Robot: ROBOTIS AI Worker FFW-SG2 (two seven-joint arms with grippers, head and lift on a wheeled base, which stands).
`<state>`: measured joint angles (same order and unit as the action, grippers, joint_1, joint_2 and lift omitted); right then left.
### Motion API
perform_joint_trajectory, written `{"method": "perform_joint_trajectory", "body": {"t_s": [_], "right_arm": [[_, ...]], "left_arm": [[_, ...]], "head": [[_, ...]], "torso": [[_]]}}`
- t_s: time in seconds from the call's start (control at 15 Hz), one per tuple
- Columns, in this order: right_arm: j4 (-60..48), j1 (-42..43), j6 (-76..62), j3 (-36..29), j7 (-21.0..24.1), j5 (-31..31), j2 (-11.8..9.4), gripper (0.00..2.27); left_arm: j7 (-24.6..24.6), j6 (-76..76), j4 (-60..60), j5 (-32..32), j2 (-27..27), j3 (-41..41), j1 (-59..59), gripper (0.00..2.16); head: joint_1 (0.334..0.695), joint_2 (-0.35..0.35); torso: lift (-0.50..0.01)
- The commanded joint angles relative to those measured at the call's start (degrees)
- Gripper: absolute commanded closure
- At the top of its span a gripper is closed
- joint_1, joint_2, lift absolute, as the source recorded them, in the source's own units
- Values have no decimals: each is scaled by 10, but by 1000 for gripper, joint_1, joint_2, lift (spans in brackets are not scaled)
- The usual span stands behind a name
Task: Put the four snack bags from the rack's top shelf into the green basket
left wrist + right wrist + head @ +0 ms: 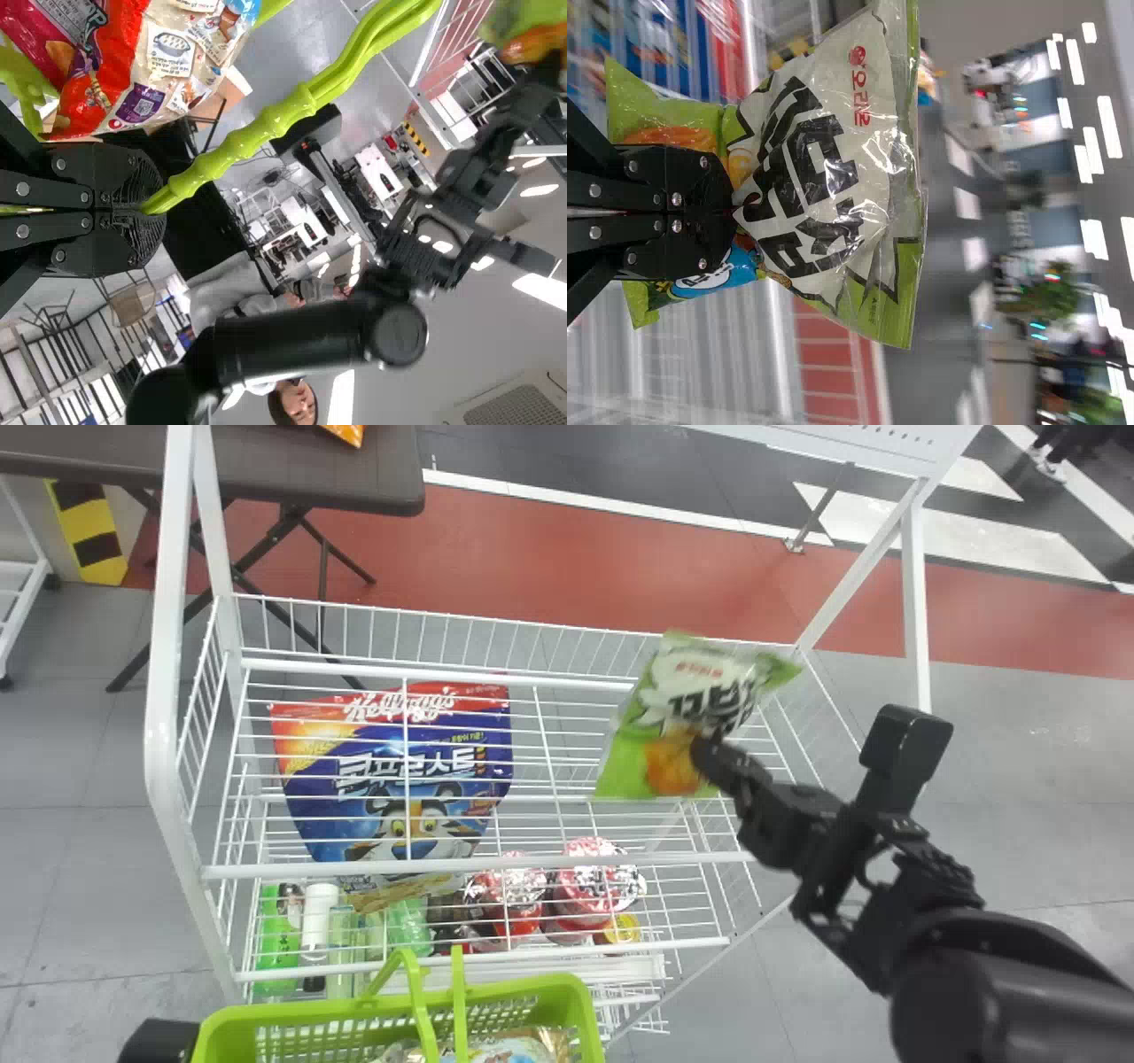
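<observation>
My right gripper (702, 755) is shut on a green snack bag (651, 757), held above the right part of the rack's top shelf. In the right wrist view, the fingers of the right gripper (733, 212) pinch the middle of the green bag (824, 177). A blue and red bag (399, 771) lies under the left part of the shelf. The green basket (567, 1001) is at the bottom edge, with bags (523, 1047) inside. My left gripper (159, 1041) is at its left side; in the left wrist view, the left gripper (152, 210) is shut on the basket's handle (257, 135).
The white rack's front rail (354, 869) runs between the basket and the shelf. Bottles (316, 921) and red packs (595, 881) stand lower down, under the wire shelf. A dark table (266, 469) is behind the rack at the left, and a white post (164, 717) rises at the rack's left.
</observation>
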<state>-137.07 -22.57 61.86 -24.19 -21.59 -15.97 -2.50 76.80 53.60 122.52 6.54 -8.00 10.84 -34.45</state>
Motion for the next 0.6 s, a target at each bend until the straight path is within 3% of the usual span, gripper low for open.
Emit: {"method": "perform_joint_trajectory", "body": {"t_s": [0.0, 0.07, 0.27, 0.53], "right_arm": [[-88, -34, 188, -31, -20, -26, 19, 2186], [-112, -42, 276, -52, -36, -52, 20, 2186], [-146, -51, 282, -139, -86, -151, 21, 2182], [-174, -63, 282, -172, -131, -183, 15, 2182]], "left_arm": [[0, -6, 0, 1, 0, -1, 0, 1544], [1, -6, 0, 2, 0, -2, 0, 1544], [-4, -13, 3, 2, 2, -2, 0, 1544], [-17, -25, 9, 1, 5, -1, 0, 1544]], "head": [[695, -350], [695, -350], [695, -350], [695, -350]], "torso": [[0], [0], [0], [0]]}}
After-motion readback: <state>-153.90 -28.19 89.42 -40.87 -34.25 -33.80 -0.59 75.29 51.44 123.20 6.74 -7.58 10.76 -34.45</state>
